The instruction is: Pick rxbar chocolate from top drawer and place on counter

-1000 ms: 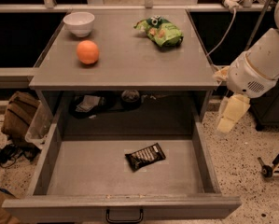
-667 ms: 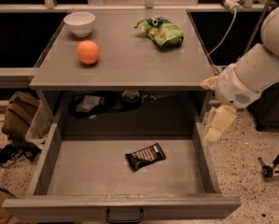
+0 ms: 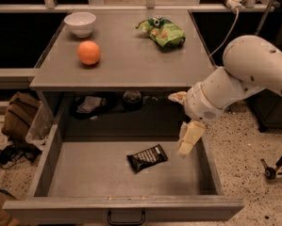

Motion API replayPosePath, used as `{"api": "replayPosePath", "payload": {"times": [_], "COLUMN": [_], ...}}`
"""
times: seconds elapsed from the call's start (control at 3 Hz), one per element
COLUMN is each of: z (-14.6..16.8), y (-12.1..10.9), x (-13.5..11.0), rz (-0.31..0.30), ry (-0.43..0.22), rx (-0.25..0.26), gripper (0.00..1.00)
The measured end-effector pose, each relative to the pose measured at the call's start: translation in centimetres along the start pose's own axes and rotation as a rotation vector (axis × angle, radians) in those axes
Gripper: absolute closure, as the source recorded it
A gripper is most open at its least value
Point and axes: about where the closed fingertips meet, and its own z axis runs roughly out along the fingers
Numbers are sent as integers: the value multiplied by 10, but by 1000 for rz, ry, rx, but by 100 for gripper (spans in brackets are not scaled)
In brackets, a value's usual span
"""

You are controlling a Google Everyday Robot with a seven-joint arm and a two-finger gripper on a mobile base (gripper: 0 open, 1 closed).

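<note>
The rxbar chocolate [image 3: 147,157], a dark glossy bar with white lettering, lies flat on the bottom of the open top drawer [image 3: 79,178], slightly right of centre. My gripper [image 3: 178,125] hangs over the drawer's right side, just right of and above the bar, not touching it. Its cream fingers [image 3: 189,138] are spread apart and hold nothing. The grey counter [image 3: 126,67] is above and behind the drawer.
On the counter stand a white bowl [image 3: 80,22], an orange [image 3: 89,52] and a green snack bag [image 3: 161,30]. The drawer's black handle [image 3: 126,218] is at the front. A brown bag [image 3: 20,117] lies on the floor at left. A cable [image 3: 225,29] hangs at right.
My arm has swung left and down, from beside the counter's right edge to over the drawer's right side, closer to the bar. The bar has not moved.
</note>
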Motion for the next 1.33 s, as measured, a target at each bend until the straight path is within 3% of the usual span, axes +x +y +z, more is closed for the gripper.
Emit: {"api": "replayPosePath", "payload": {"times": [0.33, 1.0, 1.33], "z": [0, 81, 106], "y": [0, -9, -8], "x": [0, -1, -1], "rz": [0, -35, -43], "ry": [0, -90, -128], "rx": [0, -89, -108], "gripper": [0, 0, 0]}}
